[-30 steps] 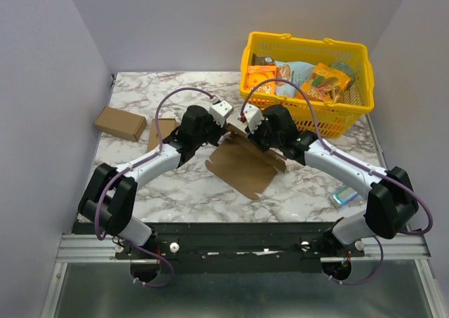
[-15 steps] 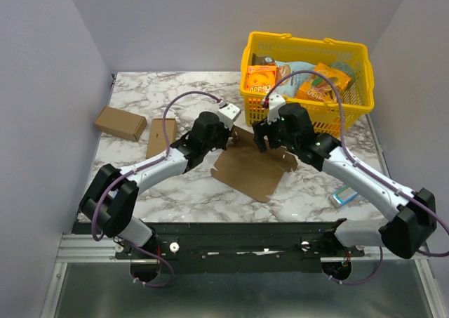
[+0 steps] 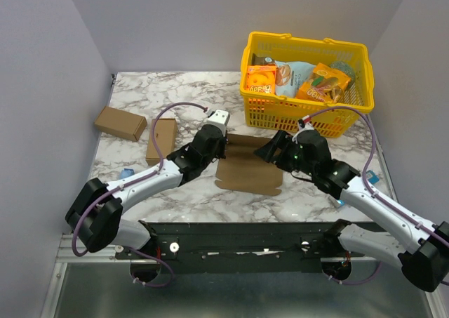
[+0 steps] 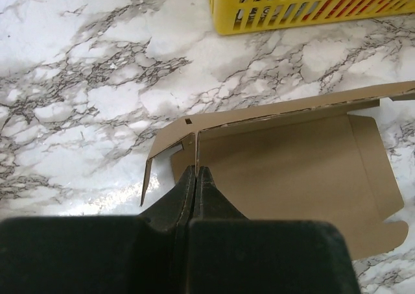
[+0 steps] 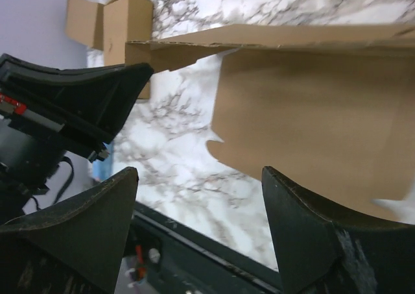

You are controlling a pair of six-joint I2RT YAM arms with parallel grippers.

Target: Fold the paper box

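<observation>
The paper box [image 3: 250, 169] is a brown cardboard sheet with creased panels, lying low over the marble at the centre, its far long panel raised. My left gripper [image 3: 219, 154] is shut on a thin upright flap at the sheet's left end [image 4: 196, 172]; the paper box [image 4: 292, 158] spreads out to the right of it. My right gripper [image 3: 271, 151] is open by the sheet's right end with nothing between its fingers. In the right wrist view the right gripper [image 5: 200, 174] hangs over bare marble, and the paper box [image 5: 324, 119] lies just beyond its right finger.
A yellow basket [image 3: 306, 86] full of packets stands at the back right, just behind the sheet. Two small brown boxes [image 3: 121, 123] [image 3: 162, 138] lie at the left. A small blue item [image 3: 126, 172] lies near the left arm. Grey walls close in both sides.
My right gripper has opened, let go of the paper box and drawn back to the right. The sheet has turned from slanting to nearly square with the table's front edge. My left gripper has kept its grip.
</observation>
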